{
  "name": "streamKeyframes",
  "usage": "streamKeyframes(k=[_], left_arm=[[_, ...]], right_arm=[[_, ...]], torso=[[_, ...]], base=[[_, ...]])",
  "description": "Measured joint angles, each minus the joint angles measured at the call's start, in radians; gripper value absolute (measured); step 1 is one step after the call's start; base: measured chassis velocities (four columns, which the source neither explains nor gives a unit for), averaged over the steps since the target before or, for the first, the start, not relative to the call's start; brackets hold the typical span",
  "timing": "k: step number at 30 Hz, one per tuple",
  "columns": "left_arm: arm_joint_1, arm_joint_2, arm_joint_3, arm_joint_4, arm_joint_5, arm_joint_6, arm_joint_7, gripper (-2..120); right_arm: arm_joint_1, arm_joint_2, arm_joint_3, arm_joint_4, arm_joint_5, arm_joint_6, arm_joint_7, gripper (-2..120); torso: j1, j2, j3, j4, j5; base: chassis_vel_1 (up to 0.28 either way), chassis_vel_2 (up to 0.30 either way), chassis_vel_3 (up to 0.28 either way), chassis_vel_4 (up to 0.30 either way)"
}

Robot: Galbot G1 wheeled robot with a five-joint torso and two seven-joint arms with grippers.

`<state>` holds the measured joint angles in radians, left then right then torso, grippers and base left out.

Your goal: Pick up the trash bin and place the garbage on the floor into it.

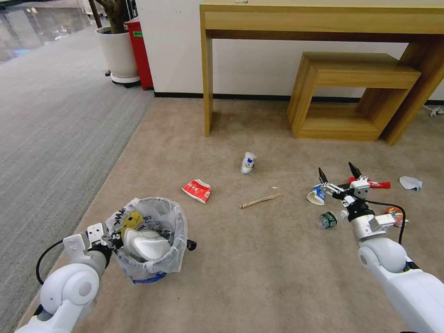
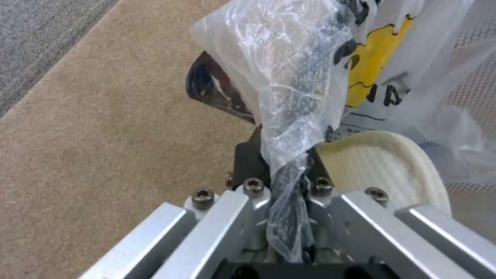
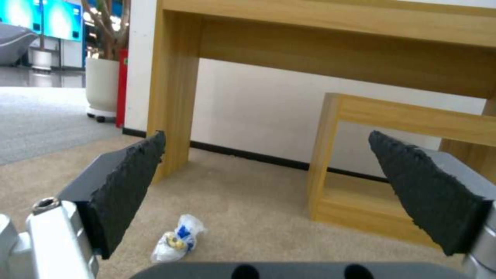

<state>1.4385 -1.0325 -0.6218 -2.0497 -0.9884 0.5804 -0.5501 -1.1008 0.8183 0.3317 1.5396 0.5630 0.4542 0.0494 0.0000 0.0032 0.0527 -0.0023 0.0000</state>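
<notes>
The left gripper (image 2: 289, 170) is clamped on the rim and bag edge of the trash bin (image 1: 149, 238), which sits low over the beige floor (image 1: 259, 277) near the seam with the grey carpet (image 1: 55, 138), a white slipper (image 1: 144, 244) already inside. The right gripper (image 1: 338, 175) hangs with its jaws wide apart above a blue-white paper cup (image 1: 317, 195). The pinch seems to hold mostly thin plastic, so the liner may slip or tear and tip the bin. Around the right gripper lie a green bottle (image 1: 330, 218), a red wrapper (image 1: 374, 184), an orange can (image 1: 397, 216) and white tissue (image 1: 410, 183); the crowding could spoil a clean grasp. Further left lie a wooden stick (image 1: 260, 200), a red-white carton (image 1: 197, 190) and a crumpled plastic bag, before the wooden desk (image 1: 323, 23).
</notes>
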Motion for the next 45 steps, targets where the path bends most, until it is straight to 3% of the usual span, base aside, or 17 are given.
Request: streamKeyframes(k=[45], left_arm=[[-0.001, -0.019, 0.009, 0.005, 0.021, -0.004, 0.014, 0]], right_arm=[[-0.004, 0.01, 0.004, -0.047, -0.031, 0.028, -0.038, 97]], torso=[[0.0, 0.0, 0.0, -0.0001, 0.0]], base=[[0.054, 0.052, -0.058, -0.057]])
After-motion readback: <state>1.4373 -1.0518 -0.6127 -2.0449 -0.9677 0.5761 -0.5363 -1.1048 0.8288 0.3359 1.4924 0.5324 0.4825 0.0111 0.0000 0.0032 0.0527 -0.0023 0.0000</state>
